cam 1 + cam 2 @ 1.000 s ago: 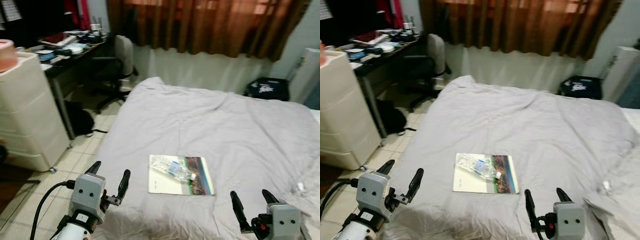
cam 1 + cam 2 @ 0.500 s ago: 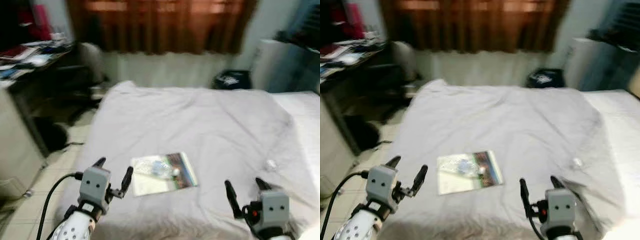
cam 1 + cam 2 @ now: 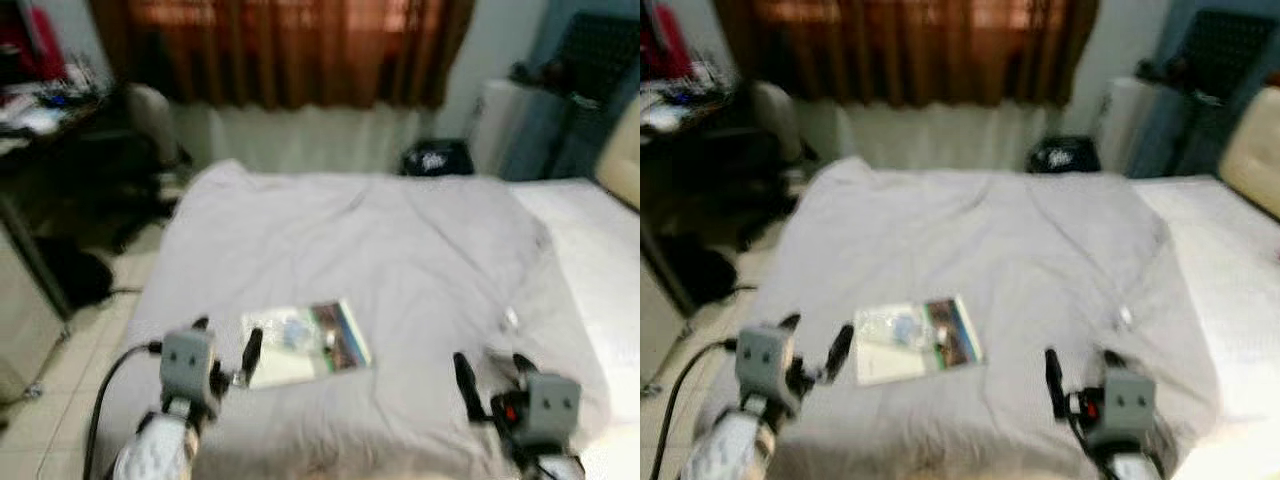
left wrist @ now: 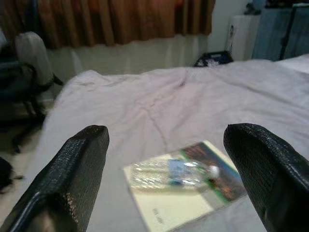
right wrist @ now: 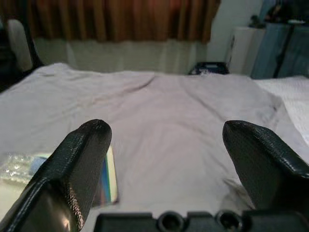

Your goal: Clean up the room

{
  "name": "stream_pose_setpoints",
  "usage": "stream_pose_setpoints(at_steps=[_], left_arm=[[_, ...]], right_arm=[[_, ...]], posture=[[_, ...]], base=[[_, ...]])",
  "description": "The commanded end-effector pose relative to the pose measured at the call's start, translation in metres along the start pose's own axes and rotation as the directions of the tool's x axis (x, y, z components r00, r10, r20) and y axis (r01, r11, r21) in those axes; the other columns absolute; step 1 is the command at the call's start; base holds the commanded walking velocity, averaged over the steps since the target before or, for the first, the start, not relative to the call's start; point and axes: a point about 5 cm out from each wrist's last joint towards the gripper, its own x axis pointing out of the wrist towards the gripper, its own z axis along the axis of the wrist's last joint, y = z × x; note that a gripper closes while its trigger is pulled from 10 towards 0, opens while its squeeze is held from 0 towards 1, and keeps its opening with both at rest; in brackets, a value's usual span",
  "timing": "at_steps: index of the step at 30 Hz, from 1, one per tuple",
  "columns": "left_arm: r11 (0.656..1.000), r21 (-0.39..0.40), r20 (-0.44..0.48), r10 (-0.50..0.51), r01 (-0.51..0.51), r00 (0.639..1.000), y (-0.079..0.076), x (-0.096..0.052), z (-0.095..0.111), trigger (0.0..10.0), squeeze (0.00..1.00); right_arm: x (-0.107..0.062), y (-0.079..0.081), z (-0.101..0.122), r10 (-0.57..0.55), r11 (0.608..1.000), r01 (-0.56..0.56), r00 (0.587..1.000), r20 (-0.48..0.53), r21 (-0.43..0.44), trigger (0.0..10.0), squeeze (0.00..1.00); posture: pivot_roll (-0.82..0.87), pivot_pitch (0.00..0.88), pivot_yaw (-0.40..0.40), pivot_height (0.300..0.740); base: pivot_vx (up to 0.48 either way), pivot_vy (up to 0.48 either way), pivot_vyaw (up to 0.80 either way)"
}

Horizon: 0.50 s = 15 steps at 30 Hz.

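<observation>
Both my pincers, left gripper [image 3: 222,352] and right gripper [image 3: 493,378], hover spread; I'd approach the bottle [image 4: 169,173] lying on the book [image 4: 186,193] squarely; pinch its middle.

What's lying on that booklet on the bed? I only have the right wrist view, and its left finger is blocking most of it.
Observer: A clear plastic bottle with a blue label lies on its side across the booklet.
Operator: Which gripper is nearer to it?
Observer: The left gripper; its fingers are open, just beside the booklet's edge.
Operator: Anything else on the bed cover?
Observer: A small white object lies on the bed cover ahead of the right gripper; too blurred to identify.
</observation>
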Motion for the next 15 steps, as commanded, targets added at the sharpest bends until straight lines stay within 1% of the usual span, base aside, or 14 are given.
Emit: stream_pose_setpoints(at_steps=[1,4,7,11,13,15], left_arm=[[0.999,0.049,0.074,0.012,-0.015,0.997,0.001,-0.002,0.012,10.0,0.00],[0.999,0.029,0.087,0.036,-0.039,0.996,0.001,0.001,0.014,10.0,0.00],[0.999,0.012,0.082,0.052,-0.053,0.995,0.004,0.007,0.014,10.0,0.00],[0.999,0.027,0.064,0.037,-0.039,0.997,0.002,0.010,0.010,10.0,0.00],[0.999,0.017,0.061,0.027,-0.028,0.998,0.001,0.012,0.008,10.0,0.00],[1.000,0.013,0.063,0.024,-0.025,0.998,0.001,0.013,0.008,10.0,0.00]], right_arm=[[-0.002,-0.005,0.008,-0.021,1.000,0.021,0.998,0.053,-0.005,10.0,0.00],[0.000,-0.007,0.009,-0.042,0.999,0.043,0.997,0.068,-0.012,10.0,0.00],[0.005,-0.004,0.009,-0.034,0.999,0.035,0.997,0.072,-0.004,10.0,0.00],[0.007,-0.002,0.007,-0.025,1.000,0.026,0.997,0.071,-0.013,10.0,0.00],[0.009,-0.001,0.006,-0.024,1.000,0.026,0.997,0.071,-0.016,10.0,0.00],[0.010,-0.001,0.006,-0.023,1.000,0.025,0.997,0.072,-0.020,10.0,0.00]], posture=[[0.02,0.000,-0.038,0.740],[0.02,0.000,-0.039,0.740],[0.02,0.000,-0.037,0.740],[0.01,0.000,-0.034,0.740],[0.01,0.000,-0.032,0.740],[0.01,0.000,-0.030,0.740]], base=[[0.000,0.000,0.00],[0.000,0.000,0.00],[0.000,0.000,0.00],[0.000,0.000,0.00],[0.000,0.000,0.00],[0.296,0.000,0.00]])
